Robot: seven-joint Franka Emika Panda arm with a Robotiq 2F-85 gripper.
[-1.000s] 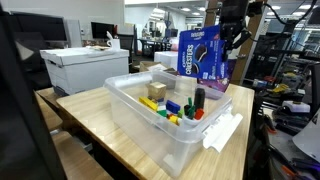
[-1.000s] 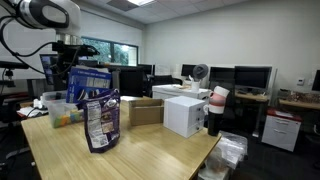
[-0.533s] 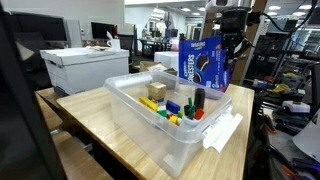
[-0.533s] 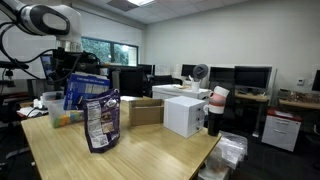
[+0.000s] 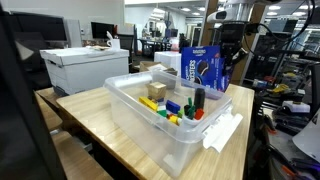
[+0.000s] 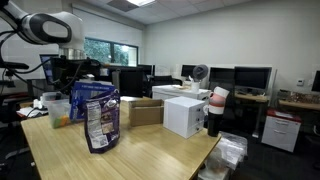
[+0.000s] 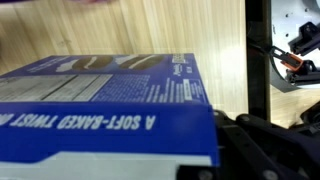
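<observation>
Carry step, likely: pincer [image 5: 226, 48] clamped on blue snack box [image 5: 203, 68], clear bin [image 5: 150, 135] low beside it. Next move needs firm grip and rim clearance.

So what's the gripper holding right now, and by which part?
A blue snack box. The gripper is shut on its side edge, about halfway down, and the box hangs upright beside the clear bin.

Blue snack box [image 5: 203, 68], upright, held
</observation>
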